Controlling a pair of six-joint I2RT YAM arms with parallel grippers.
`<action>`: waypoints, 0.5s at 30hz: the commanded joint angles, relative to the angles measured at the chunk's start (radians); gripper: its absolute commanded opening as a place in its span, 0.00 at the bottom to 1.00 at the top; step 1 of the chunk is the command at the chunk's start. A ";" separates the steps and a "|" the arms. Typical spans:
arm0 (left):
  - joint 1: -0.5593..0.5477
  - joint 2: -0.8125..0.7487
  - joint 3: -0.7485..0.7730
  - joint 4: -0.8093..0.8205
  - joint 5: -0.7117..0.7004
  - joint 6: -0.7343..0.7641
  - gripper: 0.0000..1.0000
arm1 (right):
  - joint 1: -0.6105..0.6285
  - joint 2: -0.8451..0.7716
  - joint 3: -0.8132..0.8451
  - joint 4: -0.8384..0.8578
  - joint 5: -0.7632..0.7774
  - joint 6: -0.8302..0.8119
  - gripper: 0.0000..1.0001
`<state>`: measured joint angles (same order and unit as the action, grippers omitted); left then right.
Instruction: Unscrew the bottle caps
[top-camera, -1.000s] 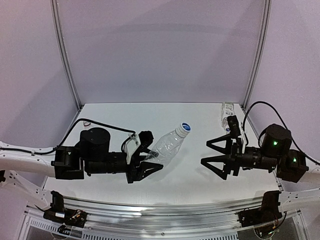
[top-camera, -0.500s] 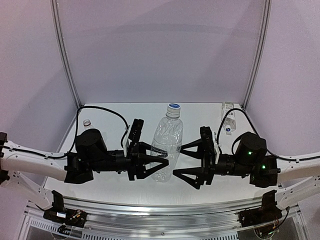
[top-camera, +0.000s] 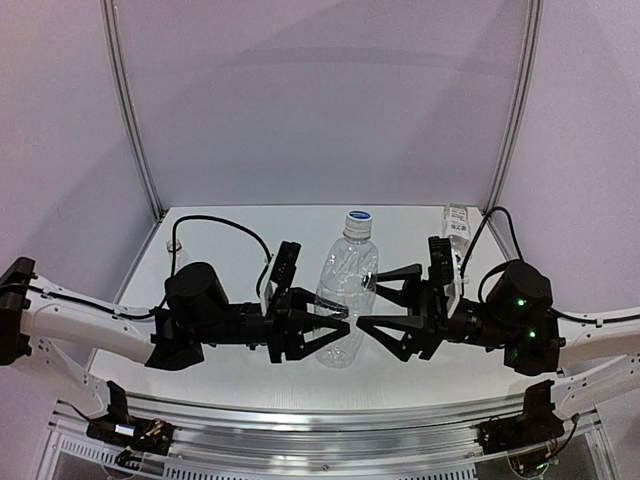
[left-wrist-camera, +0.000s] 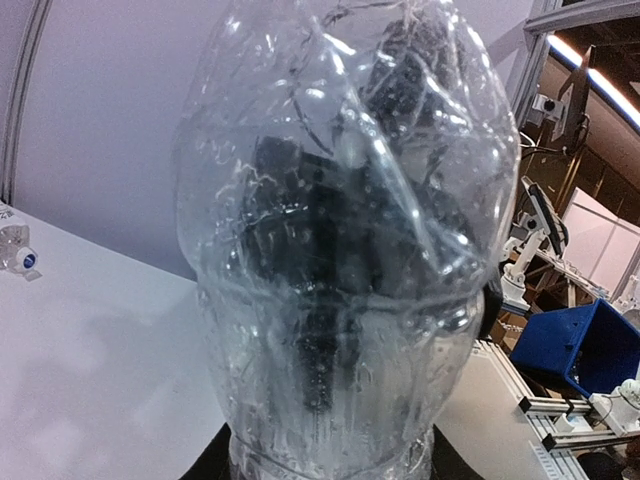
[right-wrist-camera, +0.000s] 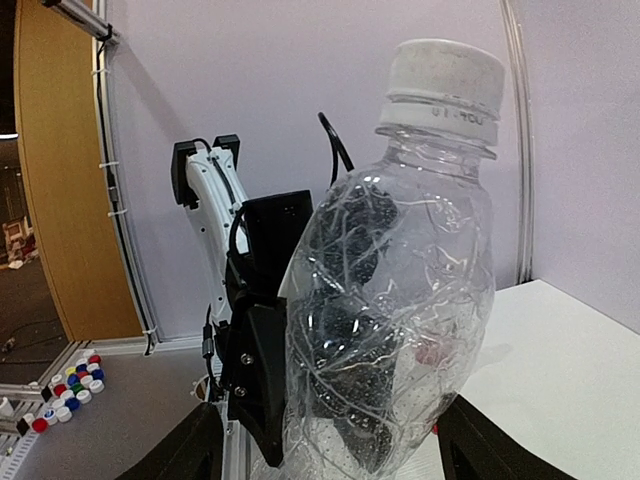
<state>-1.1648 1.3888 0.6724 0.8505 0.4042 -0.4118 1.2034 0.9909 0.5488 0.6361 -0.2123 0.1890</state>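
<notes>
- I judged the step in hand to be the set-up on the first bottle. The crumpled clear plastic bottle (top-camera: 343, 290) stood upright at the centre of the overhead frame, with its round white-and-blue screw cap (top-camera: 358, 217) on the neck.
- My left hand (top-camera: 335, 335) was clamped on the lower body of that bottle, which filled the left wrist view.
- My right hand (top-camera: 368, 302) had its jaws apart, one on either side of the bottle's body. It sat below the cap, which showed at the top of the right wrist view.
- As I saw it, the next move called for closing the right hand on the bottle's body, while the left hand kept its hold.
- Bottles: I counted two for certain. The second was a clear bottle with a white label (top-camera: 455, 222), at the upper right of the white table (top-camera: 300, 232).
- A small reddish item (top-camera: 175, 245) at the upper left was too small to call.
- Caps: I saw many: one on the held bottle, one blue-topped on the far bottle, seen at the left edge of the left wrist view, and a group of loose coloured ones at the lower left of the right wrist view.
</notes>
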 joint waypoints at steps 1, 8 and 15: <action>-0.001 0.047 0.051 0.017 0.015 -0.007 0.39 | 0.009 0.007 0.006 0.024 0.023 0.007 0.72; -0.018 0.095 0.088 0.009 0.016 0.011 0.39 | 0.009 0.025 0.018 0.010 0.049 0.002 0.62; -0.027 0.106 0.094 -0.024 0.012 0.045 0.47 | 0.009 0.015 0.017 0.000 0.061 -0.002 0.37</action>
<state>-1.1793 1.4754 0.7414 0.8669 0.4179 -0.3908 1.2034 1.0115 0.5491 0.6411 -0.1455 0.2050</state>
